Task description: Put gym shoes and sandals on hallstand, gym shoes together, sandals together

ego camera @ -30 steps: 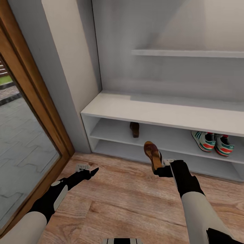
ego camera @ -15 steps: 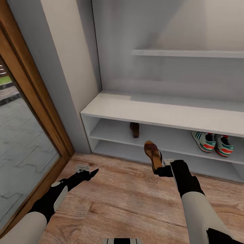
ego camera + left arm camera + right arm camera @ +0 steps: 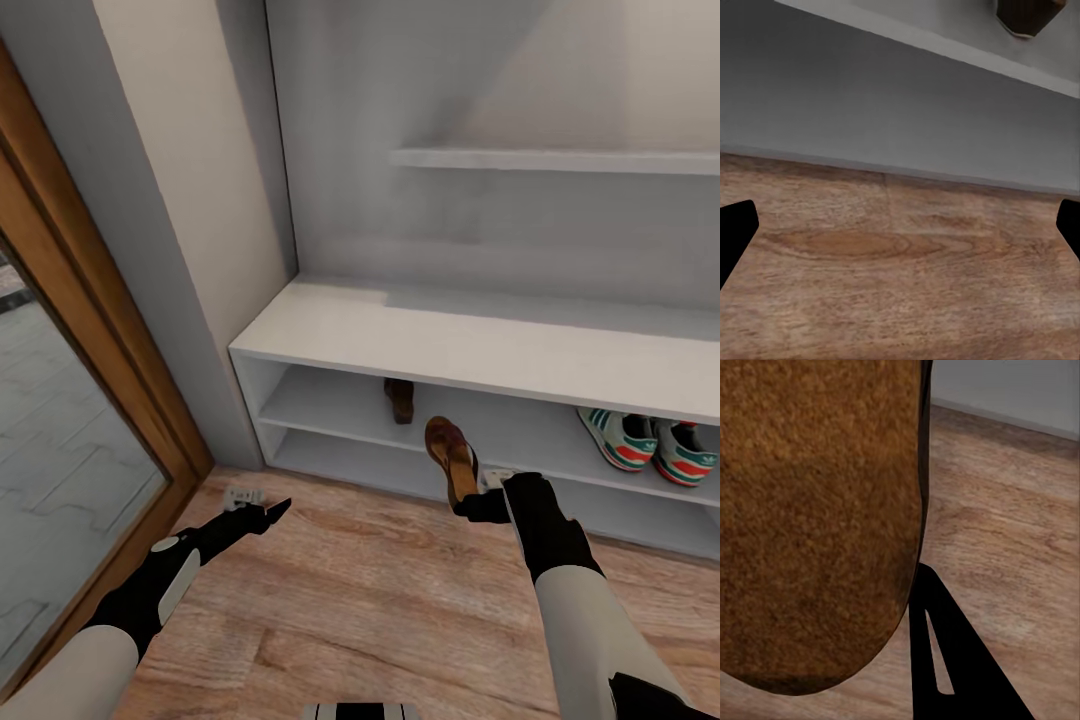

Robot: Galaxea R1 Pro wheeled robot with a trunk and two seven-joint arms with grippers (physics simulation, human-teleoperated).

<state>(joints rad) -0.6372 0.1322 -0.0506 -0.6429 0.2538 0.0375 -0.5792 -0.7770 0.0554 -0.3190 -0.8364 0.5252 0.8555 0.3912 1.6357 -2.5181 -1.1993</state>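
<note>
Brown leather sandal stands upright, heel pinched in the right gripper before the hallstand; left gripper hovers spread over floor. No legible writing.

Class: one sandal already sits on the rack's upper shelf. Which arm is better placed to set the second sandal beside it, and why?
Right. The right gripper already holds the second sandal just in front of the shelved sandal; the left gripper is open, empty, low over the floor.

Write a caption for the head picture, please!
Right gripper holds a sandal near the rack, where its mate waits.
</note>
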